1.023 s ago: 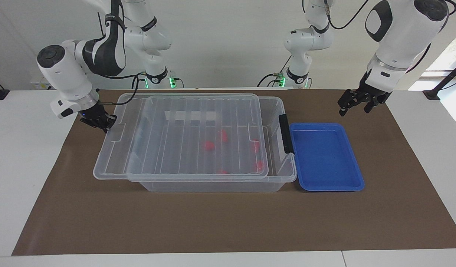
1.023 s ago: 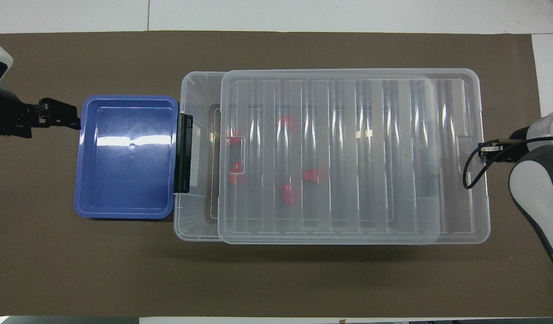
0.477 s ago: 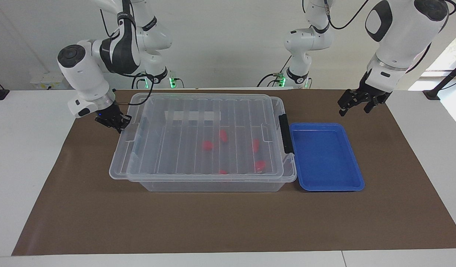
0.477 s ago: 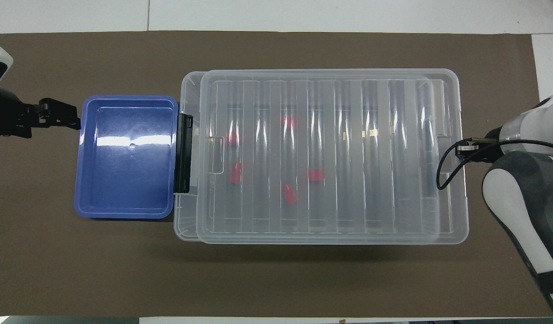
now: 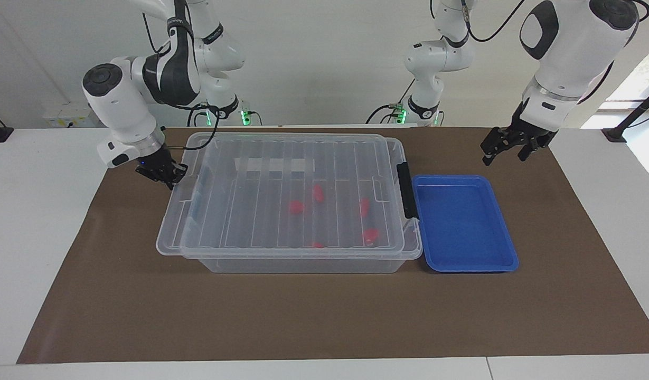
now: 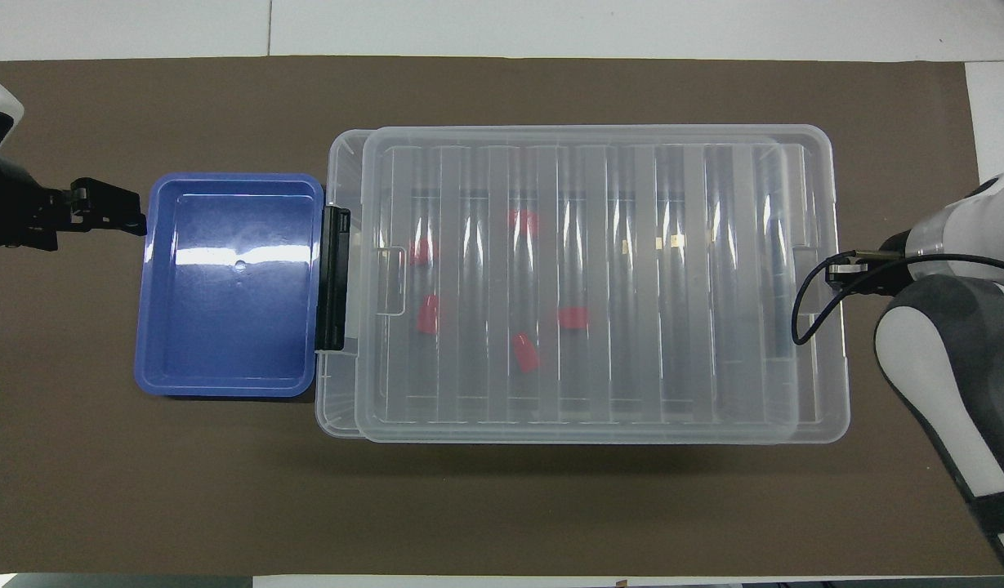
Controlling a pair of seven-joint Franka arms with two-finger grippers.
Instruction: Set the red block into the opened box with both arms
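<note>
Covering the box (image 5: 303, 265), ribbed lid (image 5: 240, 211).

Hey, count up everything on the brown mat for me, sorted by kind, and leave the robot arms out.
red blocks, seen through the lid inside the box: 5
clear box: 1
clear lid, lying on the box: 1
blue tray, nothing in it: 1
Total: 8

No text, label, brand, number or sign can be read anywhere: not on the arms, the containers or the desk.
</note>
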